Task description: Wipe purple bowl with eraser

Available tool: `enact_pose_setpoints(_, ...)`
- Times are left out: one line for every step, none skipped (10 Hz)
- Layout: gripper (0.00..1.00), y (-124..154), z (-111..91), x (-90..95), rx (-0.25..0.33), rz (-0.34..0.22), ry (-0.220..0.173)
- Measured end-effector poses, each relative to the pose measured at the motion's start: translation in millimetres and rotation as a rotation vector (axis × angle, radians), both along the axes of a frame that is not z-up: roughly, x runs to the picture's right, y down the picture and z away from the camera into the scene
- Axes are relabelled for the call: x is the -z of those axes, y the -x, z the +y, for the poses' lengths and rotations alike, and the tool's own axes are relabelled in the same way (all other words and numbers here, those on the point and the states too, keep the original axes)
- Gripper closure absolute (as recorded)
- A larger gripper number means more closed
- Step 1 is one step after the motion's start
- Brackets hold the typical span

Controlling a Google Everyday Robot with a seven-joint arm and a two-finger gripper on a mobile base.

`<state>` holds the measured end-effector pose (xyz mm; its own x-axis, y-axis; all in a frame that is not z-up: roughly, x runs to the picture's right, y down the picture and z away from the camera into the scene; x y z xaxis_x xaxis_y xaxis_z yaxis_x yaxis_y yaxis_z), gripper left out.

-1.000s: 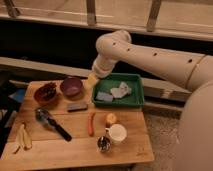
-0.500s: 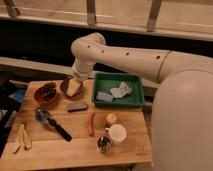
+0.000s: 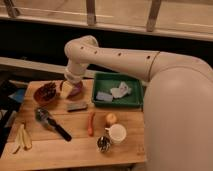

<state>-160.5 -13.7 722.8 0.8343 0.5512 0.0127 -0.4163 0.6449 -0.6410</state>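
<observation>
Dull purple and smooth inside, the purple bowl (image 3: 77, 91) sat near the back edge of the wooden worktop (image 3: 60, 150), left of its middle. It was half hidden under the gripper (image 3: 69, 86), which hung well above its rim with the jaws apart and nothing between them. The eraser (image 3: 77, 106), a flat dark grey block, lay untouched just in front of the bowl, so the pick-up looked not yet done. The next move would call for coming down on that thin block and closing across its narrow sides. An orange-brown bowl (image 3: 44, 95) of dark fruit stood just beside the purple one, and a green tray (image 3: 134, 100) stood toward the back right corner.
</observation>
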Motion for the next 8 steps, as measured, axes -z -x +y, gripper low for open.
enact_pose_setpoints(0.21, 1.5, 0.5, 0.2, 0.002, -0.002, 0.0)
enact_pose_setpoints(0.21, 0.3, 1.0, -1.6, -0.004, -0.002, 0.006)
enact_pose_setpoints(0.21, 3.8, 5.2, -7.6, -0.002, -0.012, 0.014)
enact_pose_setpoints(0.21, 8.1, 10.4, -13.8, 0.005, -0.024, 0.021)
enact_pose_setpoints(0.21, 13.7, 21.5, -26.0, 0.017, -0.038, 0.036)
enact_pose_setpoints(0.21, 14.9, 31.3, -38.1, 0.025, -0.045, 0.05)
enact_pose_setpoints(0.21, 15.0, 37.6, -46.5, 0.034, -0.046, 0.058)
enact_pose_setpoints(0.21, 16.2, 44.6, -55.4, 0.052, -0.043, 0.067)
